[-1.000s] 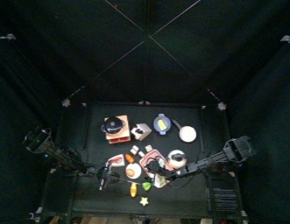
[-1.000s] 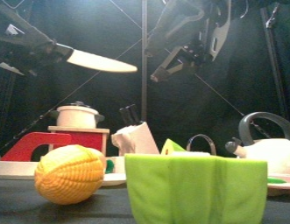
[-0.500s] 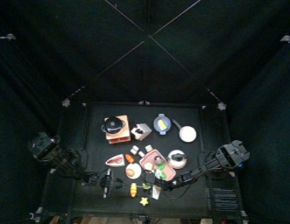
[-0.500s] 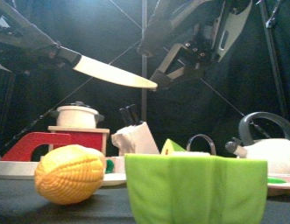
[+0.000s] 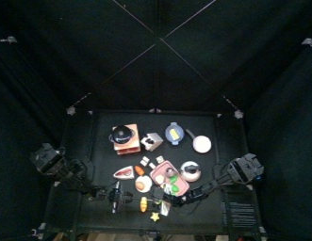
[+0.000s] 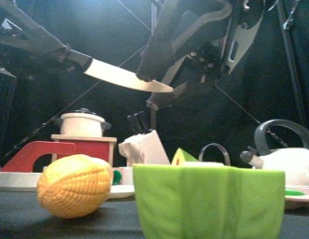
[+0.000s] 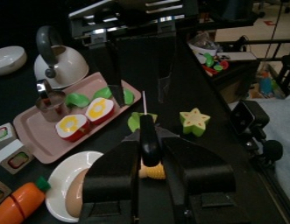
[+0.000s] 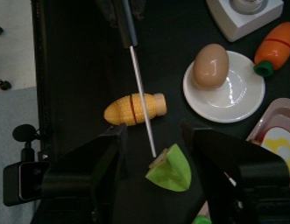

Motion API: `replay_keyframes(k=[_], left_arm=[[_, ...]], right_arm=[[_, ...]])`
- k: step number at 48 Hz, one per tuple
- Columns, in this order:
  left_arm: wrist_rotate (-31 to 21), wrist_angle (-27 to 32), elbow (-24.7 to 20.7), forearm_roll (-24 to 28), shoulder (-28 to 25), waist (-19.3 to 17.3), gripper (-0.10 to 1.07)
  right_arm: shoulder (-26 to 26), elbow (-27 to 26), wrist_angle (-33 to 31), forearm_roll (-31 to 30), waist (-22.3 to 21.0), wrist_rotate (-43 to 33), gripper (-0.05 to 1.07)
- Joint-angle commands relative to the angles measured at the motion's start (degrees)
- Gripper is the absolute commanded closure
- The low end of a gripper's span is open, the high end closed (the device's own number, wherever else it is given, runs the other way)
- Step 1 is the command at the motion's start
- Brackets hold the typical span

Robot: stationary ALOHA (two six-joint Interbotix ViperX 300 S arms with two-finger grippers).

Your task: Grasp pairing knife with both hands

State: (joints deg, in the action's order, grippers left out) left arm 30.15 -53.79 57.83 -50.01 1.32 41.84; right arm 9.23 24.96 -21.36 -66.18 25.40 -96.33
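Looking across the black table [image 5: 89, 141], we find bare room along its far edge, at twelve o'clock. At its middle the pink tray [image 7: 42, 144] carries two red-skinned fruit halves [image 7: 86, 116]; the white plate [image 8: 235, 96] bears a brown egg [image 8: 208, 65]. Above the clutter, our left gripper [image 7: 150, 164] is clamped on the paring knife [image 6: 125, 77] by its handle, blade pointing toward three o'clock. Our right gripper [image 8: 153, 144] stands spread around the blade tip, not touching.
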Motion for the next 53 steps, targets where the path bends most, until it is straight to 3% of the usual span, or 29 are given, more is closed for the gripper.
replay_keyframes(k=[1, 26, 53], left_arm=[[-0.2, -0.5, -1.1, -0.1, 0.0, 0.1, 0.42], [-0.4, -0.4, -1.8, -2.1, -1.8, 0.4, 0.42], [-0.4, 1.5, -2.5, -3.4, -6.4, 3.5, 0.42]], right_arm=[[-1.1, -1.2, 0.1, 0.2, -0.1, 0.1, 0.29], [0.0, -1.8, 1.0, 0.4, -0.1, 0.1, 0.53], [2.1, -2.2, 3.8, 0.2, -0.2, 0.2, 0.55]])
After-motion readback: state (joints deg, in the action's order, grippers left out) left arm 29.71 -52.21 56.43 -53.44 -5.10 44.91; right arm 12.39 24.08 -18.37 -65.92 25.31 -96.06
